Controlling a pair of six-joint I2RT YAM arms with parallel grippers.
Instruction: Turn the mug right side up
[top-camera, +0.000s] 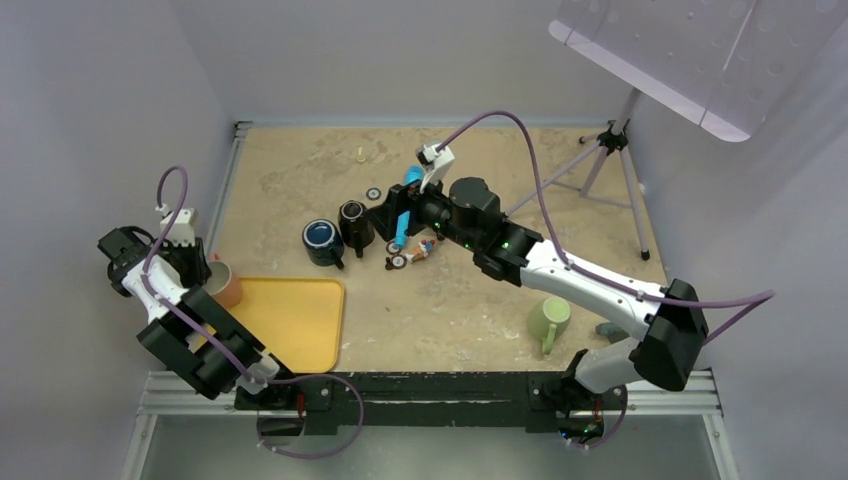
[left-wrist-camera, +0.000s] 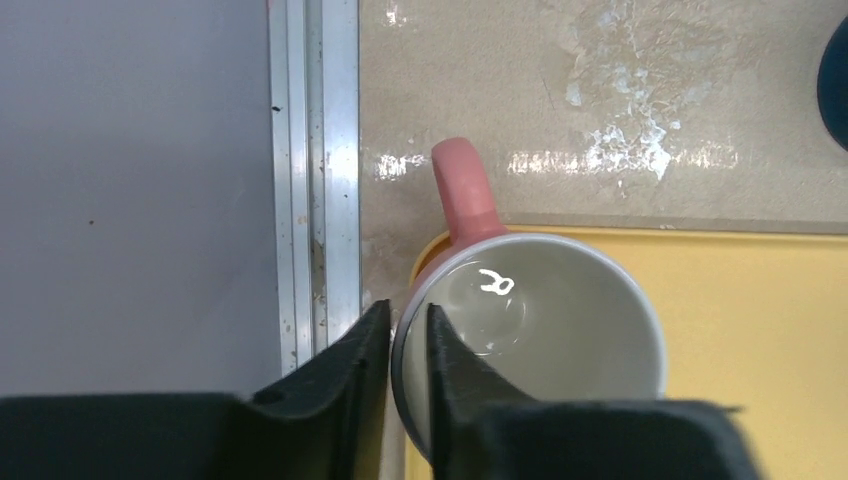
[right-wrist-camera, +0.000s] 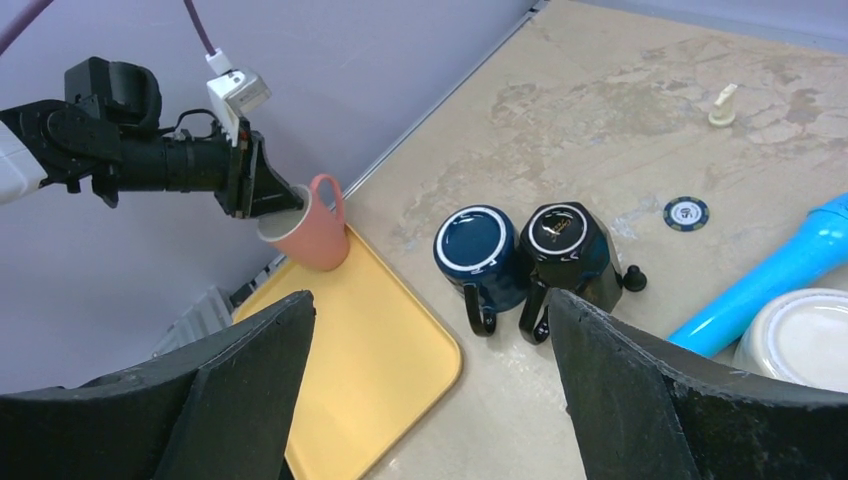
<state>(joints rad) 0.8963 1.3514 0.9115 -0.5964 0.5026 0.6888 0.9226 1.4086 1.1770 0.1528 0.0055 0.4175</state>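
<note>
A pink mug (top-camera: 224, 284) with a white inside stands mouth up, leaning slightly, on the far left corner of the yellow tray (top-camera: 297, 322). Its handle points away from the tray. My left gripper (left-wrist-camera: 408, 335) is opening at the mug's rim, one finger inside and one outside. The right wrist view shows the mug (right-wrist-camera: 312, 232), the left gripper (right-wrist-camera: 288, 201) on it and the tray (right-wrist-camera: 372, 352). In the left wrist view the mug (left-wrist-camera: 545, 315) fills the lower middle. My right gripper (right-wrist-camera: 430, 300) is open and empty, held high over the table's middle (top-camera: 392, 218).
A dark blue mug (right-wrist-camera: 478, 248) and a black mug (right-wrist-camera: 566, 250) stand side by side beyond the tray's far right corner. A blue tube (right-wrist-camera: 770, 285), a white bowl (right-wrist-camera: 800, 340) and a poker chip (right-wrist-camera: 686, 211) lie further right. A green mug (top-camera: 548, 320) sits near the right arm. A tripod (top-camera: 610, 160) stands far right.
</note>
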